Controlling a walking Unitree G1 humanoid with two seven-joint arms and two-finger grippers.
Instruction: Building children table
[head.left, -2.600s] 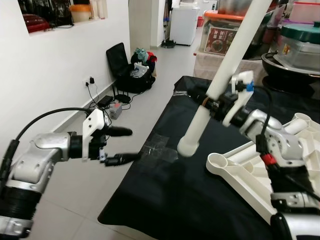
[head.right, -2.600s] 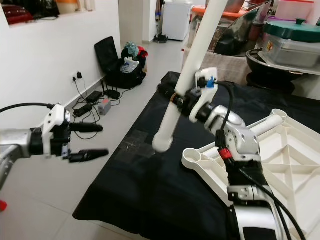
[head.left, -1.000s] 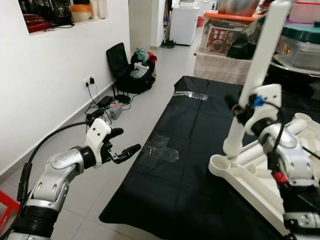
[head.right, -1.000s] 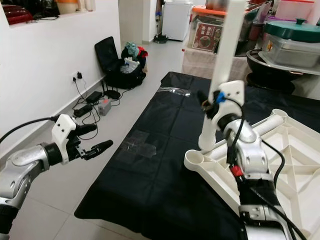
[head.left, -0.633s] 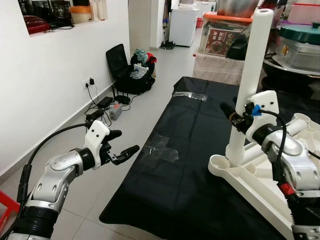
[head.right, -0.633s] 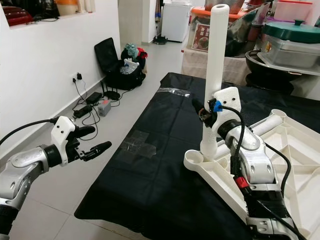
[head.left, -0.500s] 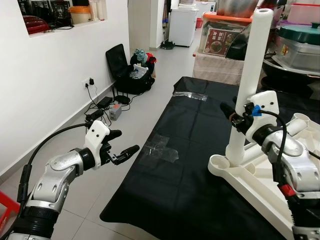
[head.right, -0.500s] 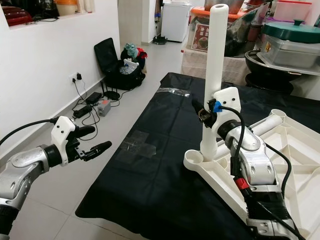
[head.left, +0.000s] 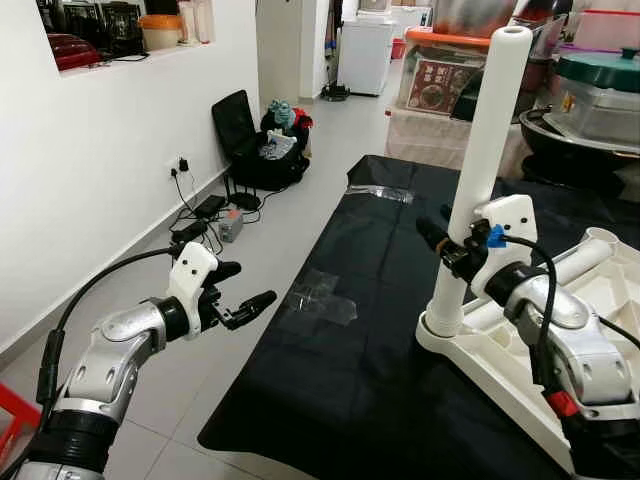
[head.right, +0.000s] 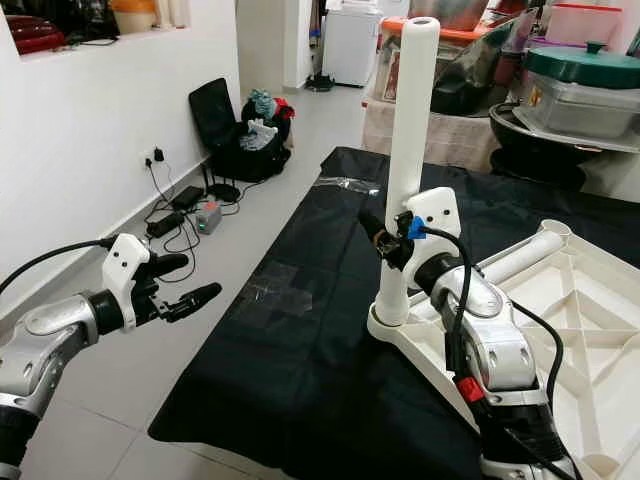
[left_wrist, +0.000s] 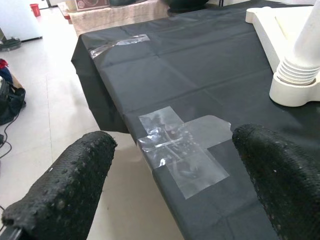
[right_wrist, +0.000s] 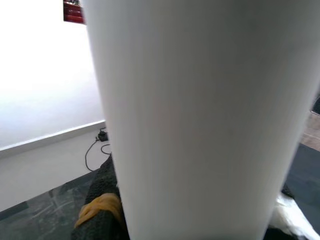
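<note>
Taking the corner socket of the upturned white tabletop as the landmark: nearest the camera, the tabletop lies underside-up on the black-covered surface, its ribs running back from that socket. The white table leg stands in the socket, nearly upright with a slight lean; the left wrist view shows its ribbed foot entering the collar. The right gripper is clamped on the leg a little above the socket, fingers closed around the tube. Off to the socket's left, past the surface's edge and over the floor, the left gripper hovers with its fingers spread and nothing between them. Between it and the socket, clear tape patches the cloth. Beyond the socket a white tube lies along the tabletop's edge.

The step looks like seating this leg. It would go best pressed straight down along the socket's axis, correcting the lean first, with the idle gripper steadying the tabletop.
</note>
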